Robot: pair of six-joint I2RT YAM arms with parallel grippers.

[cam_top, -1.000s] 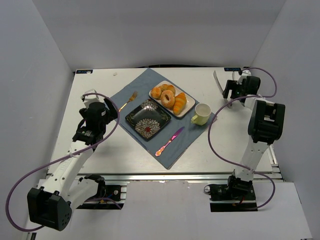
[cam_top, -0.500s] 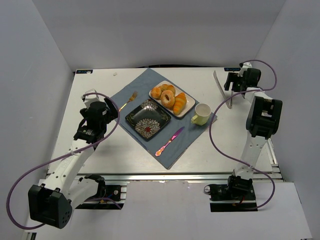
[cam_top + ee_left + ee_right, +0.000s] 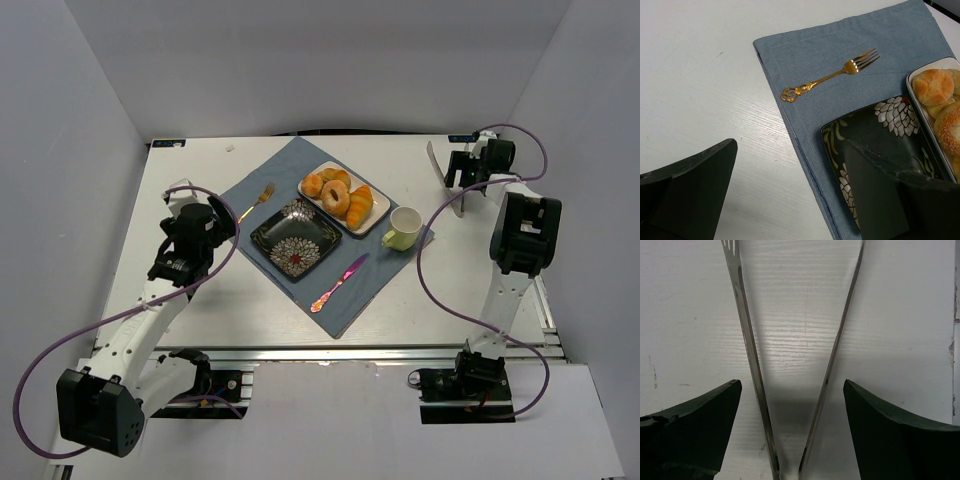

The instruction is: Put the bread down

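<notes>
In the left wrist view the bread [image 3: 335,198] is cut off by the right edge, so only a speckled golden-brown arc of it shows. The right finger of the left pincer [image 3: 790,150] covers the near corner of the black flowered plate [image 3: 295,238]. From above, that pincer's fingers are hidden under its own wrist housing. The wrist view shows them set wide apart and holding nothing, above the edge of the blue placemat [image 3: 350,300], near a gold fork [image 3: 830,76] lying on it.

The right wrist view shows only bare white counter [image 3: 250,300] and the two thin metal arms of a pair of tongs [image 3: 751,355]. Their tips run off the top edge and their joint off the bottom. The right pincer [image 3: 792,382] is spread open, a finger on either side of the tongs with a gap to each arm. Whether the tongs lie flat or lean cannot be told.

From overhead the bread is a small round ring, golden brown with a dark centre hole. It lies in the middle of the white rectangular tray [image 3: 374,221], touching an orange croissant [image 3: 361,205] on one side, with round rolls [image 3: 313,185] on the other. The tray rests on the placemat beside the black plate, and a pale yellow cup [image 3: 403,228] stands nearby
</notes>
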